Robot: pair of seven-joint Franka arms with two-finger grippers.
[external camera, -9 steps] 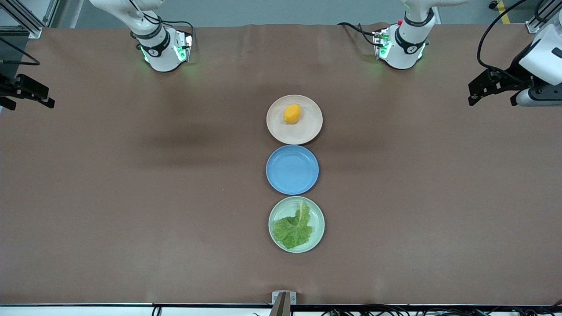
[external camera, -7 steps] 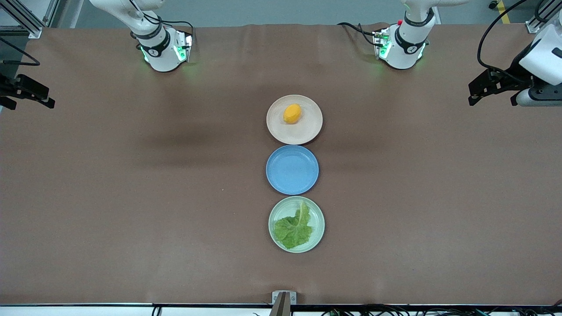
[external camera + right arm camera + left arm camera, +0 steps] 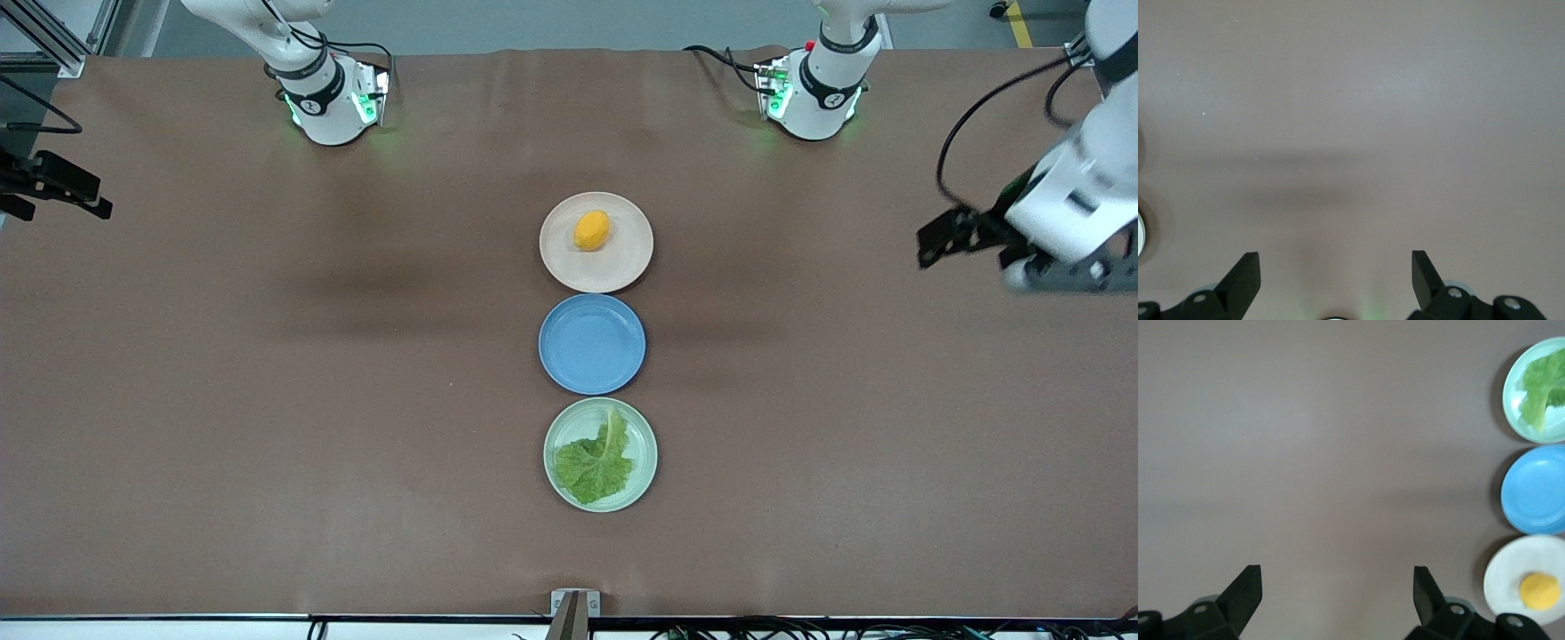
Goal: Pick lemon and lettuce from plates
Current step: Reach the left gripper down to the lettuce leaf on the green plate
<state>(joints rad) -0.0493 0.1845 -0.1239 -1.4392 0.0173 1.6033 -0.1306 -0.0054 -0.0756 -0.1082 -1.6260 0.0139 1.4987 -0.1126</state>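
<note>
The orange-yellow lemon (image 3: 591, 230) lies on the beige-pink plate (image 3: 622, 267), the plate nearest the robots' bases. The green lettuce (image 3: 596, 464) lies on the mint green plate (image 3: 644, 440), the plate nearest the front camera. Both also show in the left wrist view: the lemon (image 3: 1539, 591), the beige-pink plate (image 3: 1501, 577), the lettuce (image 3: 1542, 387) and the mint plate (image 3: 1511, 410). My left gripper (image 3: 973, 247) is open and empty above bare table at the left arm's end, well away from the plates; it also shows in its wrist view (image 3: 1338, 587). My right gripper (image 3: 53, 188) is open and empty over the right arm's end (image 3: 1336, 270).
An empty blue plate (image 3: 592, 344) lies between the two task plates, all three in one row down the table's middle. It shows in the left wrist view too (image 3: 1537, 490). Brown mat (image 3: 267, 400) covers the table on both sides of the row.
My left gripper has moved toward the front camera and a little toward the plates. The right arm, the plates, the lemon and the lettuce have not moved.
</note>
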